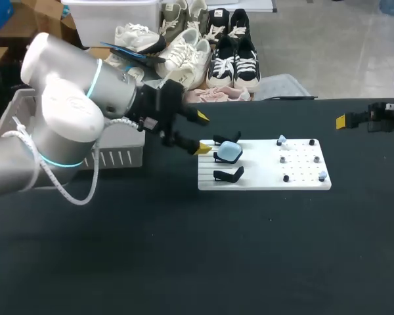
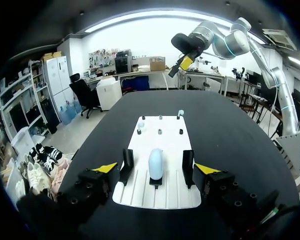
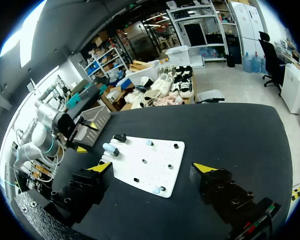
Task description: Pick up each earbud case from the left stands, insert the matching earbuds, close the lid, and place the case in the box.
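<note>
Left hand (image 1: 203,133) is spread, case (image 1: 228,151) just ahead of it; right hand (image 3: 154,167) is spread too, board (image 1: 262,177) ahead.

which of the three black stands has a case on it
The middle stand: the light blue earbud case sits on it. The far stand and the near stand are bare.
</note>
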Motion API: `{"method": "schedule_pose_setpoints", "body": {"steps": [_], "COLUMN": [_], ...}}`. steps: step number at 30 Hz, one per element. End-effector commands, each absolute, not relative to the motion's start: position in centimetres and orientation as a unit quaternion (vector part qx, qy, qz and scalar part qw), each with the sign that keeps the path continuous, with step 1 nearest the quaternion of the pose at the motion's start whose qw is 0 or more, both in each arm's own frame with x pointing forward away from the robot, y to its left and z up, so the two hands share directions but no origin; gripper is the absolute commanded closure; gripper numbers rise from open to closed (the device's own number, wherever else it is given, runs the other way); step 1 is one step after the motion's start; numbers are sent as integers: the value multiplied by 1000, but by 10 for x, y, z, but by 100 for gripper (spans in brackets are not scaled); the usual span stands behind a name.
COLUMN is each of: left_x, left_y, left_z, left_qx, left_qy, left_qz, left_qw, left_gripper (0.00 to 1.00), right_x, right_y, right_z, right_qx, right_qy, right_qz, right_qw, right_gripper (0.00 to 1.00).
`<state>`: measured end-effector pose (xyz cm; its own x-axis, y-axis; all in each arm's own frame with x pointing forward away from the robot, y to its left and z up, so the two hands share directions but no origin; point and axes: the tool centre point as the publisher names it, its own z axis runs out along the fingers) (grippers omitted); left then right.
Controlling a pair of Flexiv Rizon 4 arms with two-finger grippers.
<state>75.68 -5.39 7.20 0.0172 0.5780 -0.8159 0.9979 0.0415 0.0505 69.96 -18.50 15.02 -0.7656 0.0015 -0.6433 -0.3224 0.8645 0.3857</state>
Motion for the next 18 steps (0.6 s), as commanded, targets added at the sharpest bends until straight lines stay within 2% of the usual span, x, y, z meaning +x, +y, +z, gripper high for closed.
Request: {"method": "schedule_pose_setpoints", "body": {"steps": [1, 18], "left_x": [756, 758], "left_y": [-61, -73], "left_z": [63, 40], "left_qx": [616, 590], "left_qy": [634, 645], "left_qz": [-304, -324], "left_qw": [356, 363], "left_gripper": [0, 0], "right_x": [700, 700], "right_y": [-186, -186], "right_z": [150, 150], "right_qx": [-89, -89], "right_qy": [907, 907], "right_qz": [246, 246], "right_qw": [330, 330], "right_gripper": [0, 0]}}
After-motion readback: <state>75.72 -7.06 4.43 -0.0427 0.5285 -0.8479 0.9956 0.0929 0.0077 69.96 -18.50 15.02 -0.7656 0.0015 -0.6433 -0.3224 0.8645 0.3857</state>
